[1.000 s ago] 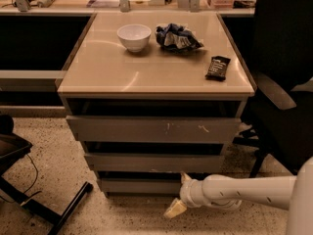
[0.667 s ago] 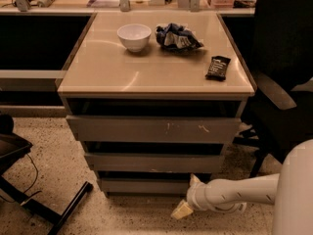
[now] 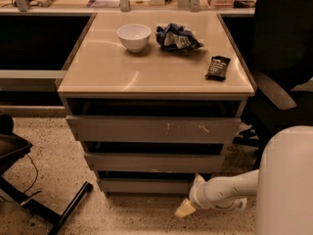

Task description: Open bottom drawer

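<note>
The bottom drawer (image 3: 146, 185) is the lowest and narrowest of three grey handleless fronts under the beige cabinet top (image 3: 156, 72). It sits just above the speckled floor, with a dark gap above it. My gripper (image 3: 190, 195) is low on the floor side, at the drawer front's right end. Its cream fingers are spread apart: the upper fingertip (image 3: 197, 179) is at the drawer's right top corner and the lower one (image 3: 184, 210) points down to the floor. It holds nothing. My white arm (image 3: 230, 190) reaches in from the right.
The top holds a white bowl (image 3: 134, 35), a crumpled chip bag (image 3: 177, 36) and a dark snack bar (image 3: 217, 67). A black office chair (image 3: 281, 77) stands right of the cabinet. A black chair base (image 3: 44, 207) and cable lie on the floor at left.
The gripper has shifted a little to the right along the bottom drawer front. The white arm housing has come further into view at the lower right.
</note>
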You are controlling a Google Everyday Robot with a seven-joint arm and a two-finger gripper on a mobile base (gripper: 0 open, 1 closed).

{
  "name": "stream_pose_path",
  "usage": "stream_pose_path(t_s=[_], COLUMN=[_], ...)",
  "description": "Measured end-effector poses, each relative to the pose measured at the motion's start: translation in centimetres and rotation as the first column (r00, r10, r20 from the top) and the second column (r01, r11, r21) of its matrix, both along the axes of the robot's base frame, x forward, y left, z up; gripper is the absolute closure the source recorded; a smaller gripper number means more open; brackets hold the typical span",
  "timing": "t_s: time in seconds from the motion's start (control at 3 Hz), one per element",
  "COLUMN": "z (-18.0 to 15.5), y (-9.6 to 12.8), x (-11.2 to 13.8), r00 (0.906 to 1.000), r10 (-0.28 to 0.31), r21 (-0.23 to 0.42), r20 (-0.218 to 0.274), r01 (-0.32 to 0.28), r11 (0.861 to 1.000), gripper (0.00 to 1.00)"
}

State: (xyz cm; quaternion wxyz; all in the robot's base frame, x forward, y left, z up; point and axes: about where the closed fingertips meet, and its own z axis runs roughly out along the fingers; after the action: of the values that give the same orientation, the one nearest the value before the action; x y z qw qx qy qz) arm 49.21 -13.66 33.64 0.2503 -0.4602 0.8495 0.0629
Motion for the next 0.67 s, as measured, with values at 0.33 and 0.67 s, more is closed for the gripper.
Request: stream_pose_path(t_s=[0.33,0.67], z=[-1.0,-4.6], y=[-0.1,1.8], x=[-0.1,-1.2], r00=[0.9999,0.9952], r10=[-0.004,0.093], r21=[-0.002,0.072], r20=[-0.013,-0.029], r01=[0.004,-0.091], r11=[1.000,0.993], gripper=[0.00,0.00])
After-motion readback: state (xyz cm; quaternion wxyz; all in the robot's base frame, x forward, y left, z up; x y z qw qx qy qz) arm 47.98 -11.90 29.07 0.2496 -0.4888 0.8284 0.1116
